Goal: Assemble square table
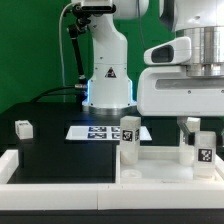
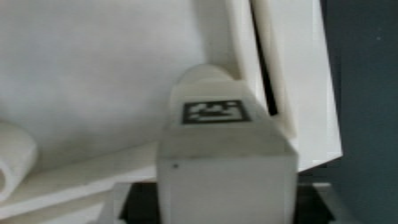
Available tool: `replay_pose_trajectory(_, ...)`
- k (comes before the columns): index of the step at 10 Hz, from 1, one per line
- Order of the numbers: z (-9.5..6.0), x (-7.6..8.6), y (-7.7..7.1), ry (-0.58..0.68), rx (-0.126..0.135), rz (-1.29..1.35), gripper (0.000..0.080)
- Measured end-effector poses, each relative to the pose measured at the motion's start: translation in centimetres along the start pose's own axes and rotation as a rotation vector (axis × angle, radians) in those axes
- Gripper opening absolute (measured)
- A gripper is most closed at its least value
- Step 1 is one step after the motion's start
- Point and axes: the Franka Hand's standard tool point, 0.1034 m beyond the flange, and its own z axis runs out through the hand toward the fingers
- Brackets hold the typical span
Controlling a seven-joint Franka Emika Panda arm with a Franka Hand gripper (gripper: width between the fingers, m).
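Observation:
The square table's white top (image 1: 160, 160) lies low at the exterior view's right, and it fills much of the wrist view (image 2: 89, 80). Two white tagged legs stand upright on it, one at its left part (image 1: 129, 137) and one at the right (image 1: 204, 146). My gripper (image 1: 190, 122) hangs over the top, behind the right leg. In the wrist view a third leg (image 2: 217, 120) with a square tag runs between the dark fingers (image 2: 139, 200), and the gripper (image 2: 217, 198) is closing on its sides. The leg's far end lies beside the top's raised rim (image 2: 267, 60).
A long low white rail (image 1: 50, 170) runs along the front and up the exterior view's left. A small white tagged part (image 1: 23, 128) sits on the black table at the left. The marker board (image 1: 100, 131) lies before the robot's base (image 1: 108, 85).

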Motion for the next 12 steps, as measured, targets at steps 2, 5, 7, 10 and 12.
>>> replay_pose_trajectory(2, 0.05, -0.07, -0.07, -0.001, -0.001, 0.175, 0.0289)
replay_pose_trajectory(5, 0.14, -0.61, -0.45, -0.034, 0.009, 0.848, 0.0289)
replay_pose_trajectory(7, 0.15, -0.39, -0.19, -0.082, 0.036, 1.115, 0.0290)
replay_pose_trajectory(10, 0.24, -0.44, -0.12, -0.083, 0.029, 1.189, 0.0291)
replay_pose_trajectory(12, 0.22, -0.64, -0.49, -0.051, 0.007, 0.981, 0.0470)
